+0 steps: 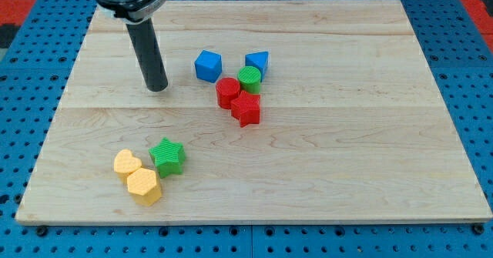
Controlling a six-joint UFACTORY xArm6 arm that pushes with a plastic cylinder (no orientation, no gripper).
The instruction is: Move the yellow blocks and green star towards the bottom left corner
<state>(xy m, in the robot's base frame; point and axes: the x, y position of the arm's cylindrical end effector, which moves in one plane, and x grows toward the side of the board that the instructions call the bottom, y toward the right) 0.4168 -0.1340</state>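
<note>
A yellow heart block [127, 164] and a yellow hexagon block [144, 186] lie touching near the board's bottom left. A green star [167, 156] sits just right of them, very close to the hexagon. My tip [157, 88] rests on the board in the upper left, well above these three blocks and left of the blue cube.
A cluster sits in the upper middle: a blue cube [208, 65], a blue triangular block [257, 61], a green cylinder [249, 78], a red cylinder [227, 91] and a red star [246, 108]. The wooden board [347, 173] lies on a blue pegboard.
</note>
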